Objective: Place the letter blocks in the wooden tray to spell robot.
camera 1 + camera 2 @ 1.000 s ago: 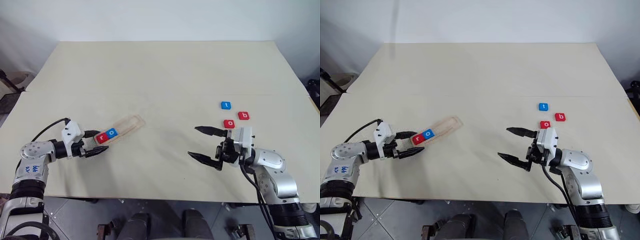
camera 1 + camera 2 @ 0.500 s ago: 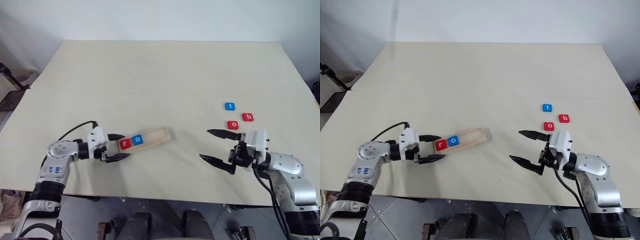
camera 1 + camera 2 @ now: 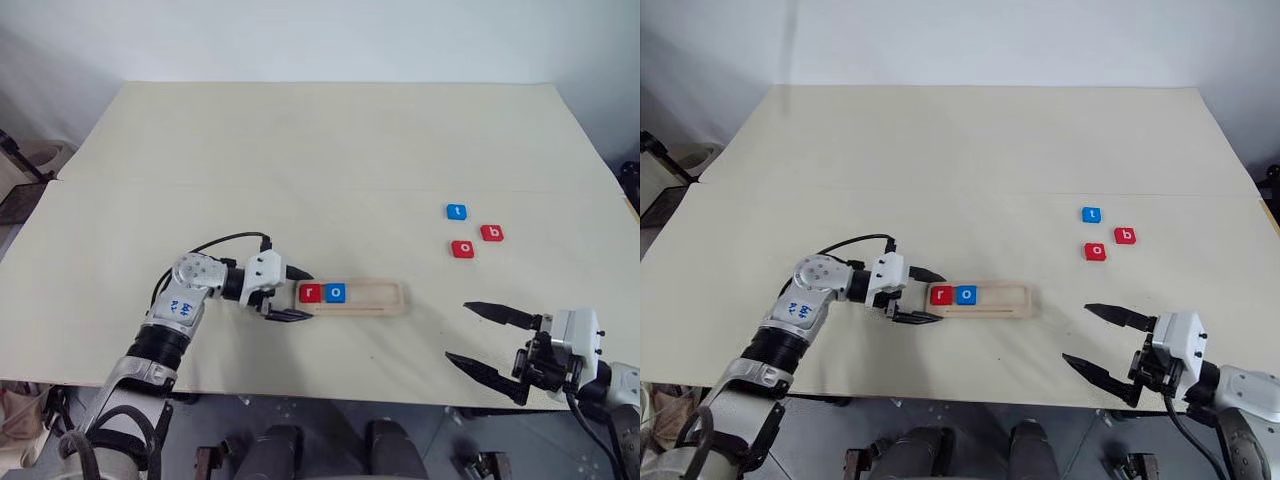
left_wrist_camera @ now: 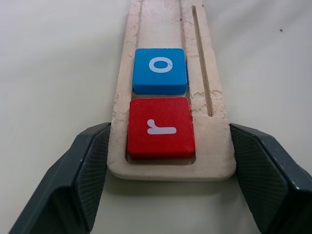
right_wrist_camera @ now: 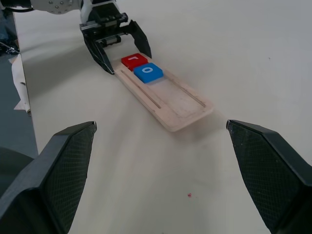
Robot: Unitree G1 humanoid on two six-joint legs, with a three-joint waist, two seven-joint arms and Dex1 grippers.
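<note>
tray (image 3: 352, 297) lies level on the surface (image 3: 320, 150), near its front edge, at about 6 o'clock of centre. red r (image 3: 310, 293) and blue o (image 3: 335, 293) fill its two left slots; three slots are bare. left pincer (image 3: 290, 294) straddles the tray's left end, both fingers pressing on the wood: a firm hold. right pincer (image 3: 487, 337) hangs wide open and empty at 4 o'clock, well apart from the loose blocks. blue t (image 3: 456, 212), red b (image 3: 491, 233) and red o (image 3: 462, 249) sit grouped at 3 o'clock. step in hand, by judgement: positioning the tray. next move calls for fetching b, third slot.
</note>
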